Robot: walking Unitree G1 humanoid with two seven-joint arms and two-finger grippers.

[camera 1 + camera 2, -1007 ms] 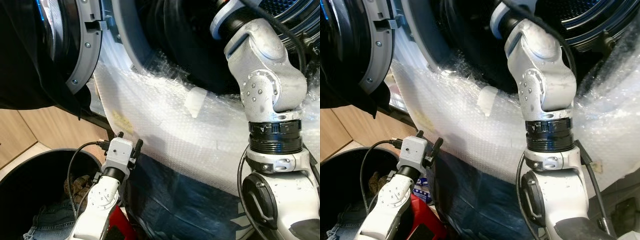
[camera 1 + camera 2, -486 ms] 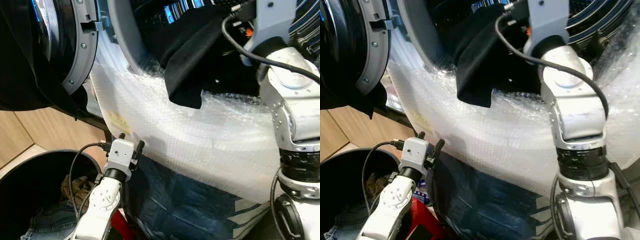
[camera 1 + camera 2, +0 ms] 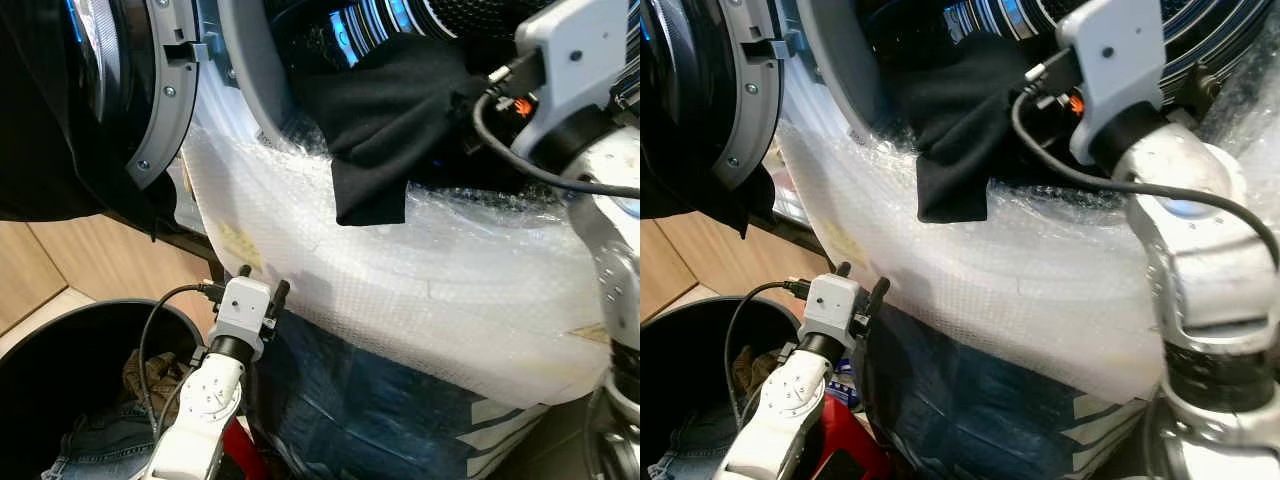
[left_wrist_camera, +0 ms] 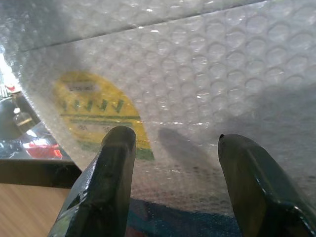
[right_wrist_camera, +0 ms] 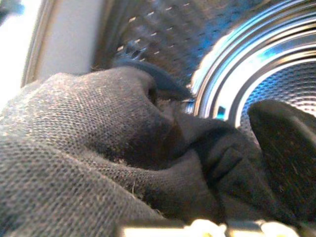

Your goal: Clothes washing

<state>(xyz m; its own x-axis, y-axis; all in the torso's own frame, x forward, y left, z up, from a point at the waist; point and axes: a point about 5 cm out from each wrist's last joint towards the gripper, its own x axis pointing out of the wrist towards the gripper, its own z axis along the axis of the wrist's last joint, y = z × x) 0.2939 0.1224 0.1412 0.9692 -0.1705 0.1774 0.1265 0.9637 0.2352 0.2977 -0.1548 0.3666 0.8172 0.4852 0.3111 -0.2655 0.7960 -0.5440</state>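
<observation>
1. Bubble wrap (image 3: 420, 290) covers the washing machine front below the drum opening (image 5: 256, 89).
2. Black garment (image 3: 385, 130) drapes over that opening's lower rim, pinched by the right gripper (image 5: 197, 148).
3. Left gripper (image 4: 175, 185), fingers spread, hovers just beside the wrap, to the right of a dark basket (image 3: 50, 370).

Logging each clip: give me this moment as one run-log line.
phase: loading washer | right gripper: at drum mouth, shut on black garment hanging over bubble wrap | left gripper: open, idle near wrap | basket: clothes left

Bubble-wrapped washer front (image 3: 430, 290), black garment (image 3: 385, 120) draped over its drum opening rim
</observation>
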